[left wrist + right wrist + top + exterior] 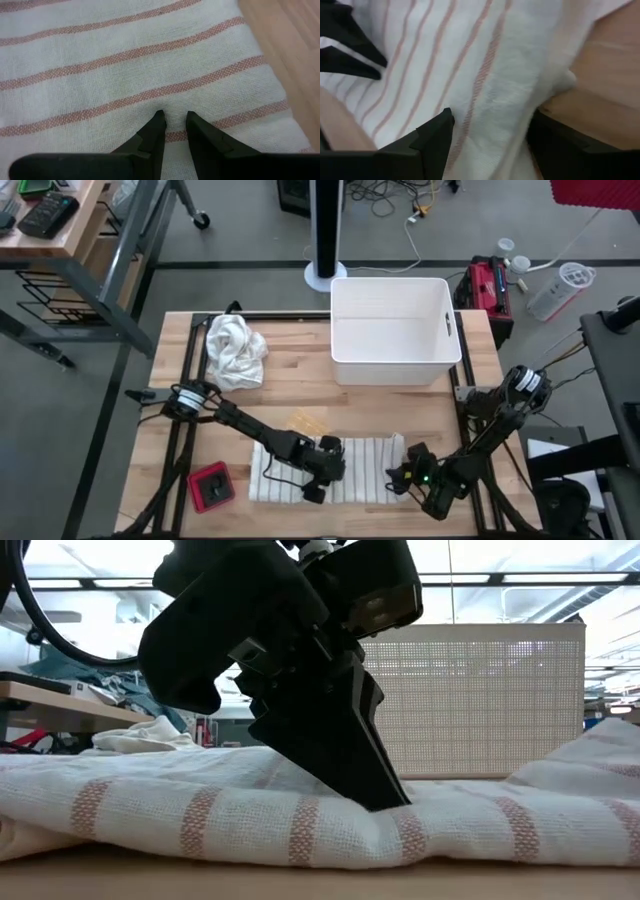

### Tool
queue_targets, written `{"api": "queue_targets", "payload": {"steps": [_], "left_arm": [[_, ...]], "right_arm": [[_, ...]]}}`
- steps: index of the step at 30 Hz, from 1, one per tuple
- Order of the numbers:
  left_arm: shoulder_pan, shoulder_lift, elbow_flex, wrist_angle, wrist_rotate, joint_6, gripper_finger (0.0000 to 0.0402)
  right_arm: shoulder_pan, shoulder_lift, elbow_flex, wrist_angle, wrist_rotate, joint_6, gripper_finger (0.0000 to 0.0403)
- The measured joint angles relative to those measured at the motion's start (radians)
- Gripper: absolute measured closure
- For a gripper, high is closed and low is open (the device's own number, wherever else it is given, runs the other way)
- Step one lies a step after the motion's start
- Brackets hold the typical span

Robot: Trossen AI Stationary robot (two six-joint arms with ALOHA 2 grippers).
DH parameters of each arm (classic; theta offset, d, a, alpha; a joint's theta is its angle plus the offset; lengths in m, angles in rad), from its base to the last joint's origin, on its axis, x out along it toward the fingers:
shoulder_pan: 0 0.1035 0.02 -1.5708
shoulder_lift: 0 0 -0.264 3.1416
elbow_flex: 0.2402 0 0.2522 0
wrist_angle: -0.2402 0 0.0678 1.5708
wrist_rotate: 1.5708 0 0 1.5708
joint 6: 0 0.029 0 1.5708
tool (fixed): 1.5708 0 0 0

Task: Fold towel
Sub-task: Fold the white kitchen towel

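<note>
Setting: robotics lab or workshop. Evidence: butcher-block wooden table (300, 395) on a bare grey concrete floor (250, 230), with two dark arms mounted on a black frame. Loose cables (395, 200) run across the floor near a white pillar base (325, 275). A workbench (60, 225) with equipment stands at one corner. Low view shows an open hall with ceiling strip lights (520, 580) and the grid-textured side of a white bin.

Two black jointed arms, left arm (250, 430) with thin black cables at its base, right arm (480, 435) with a small green light near the wrist, tapered matte black fingers (152, 135)
</note>
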Motion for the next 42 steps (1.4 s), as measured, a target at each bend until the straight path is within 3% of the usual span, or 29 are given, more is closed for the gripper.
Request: {"api": "queue_targets", "payload": {"steps": [8,12,16,20,26,29,37,42], "left_arm": [[0.000,0.001,0.000,0.035,0.002,-0.004,0.0326],[0.000,0.002,0.000,0.051,0.002,-0.010,0.0326],[0.000,0.001,-0.001,0.075,0.002,-0.022,0.0326],[-0.001,-0.017,-0.003,0.088,-0.030,-0.030,0.0326],[-0.012,-0.097,-0.007,0.078,-0.156,-0.036,0.0326],[-0.026,-0.143,-0.005,0.038,-0.158,-0.039,0.0326],[-0.074,-0.231,-0.021,-0.280,-0.193,-0.082,0.0326],[-0.092,-0.238,-0.102,-0.283,-0.205,-0.170,0.0326]], "right_arm": [[-0.024,0.008,-0.002,0.084,0.033,-0.034,0.0165],[-0.051,0.021,-0.001,0.146,0.033,-0.114,0.0188],[-0.071,0.030,-0.001,0.187,0.040,-0.161,0.0252],[-0.073,0.029,0.004,0.185,0.074,-0.178,0.0369],[-0.072,-0.027,0.046,0.155,0.088,-0.249,0.0395],[-0.072,-0.063,0.098,0.040,0.084,-0.266,0.0397],[-0.071,-0.100,0.342,-0.495,-0.039,-0.218,0.0399],[-0.074,-0.101,0.508,-0.691,-0.083,-0.246,0.0399]]}}
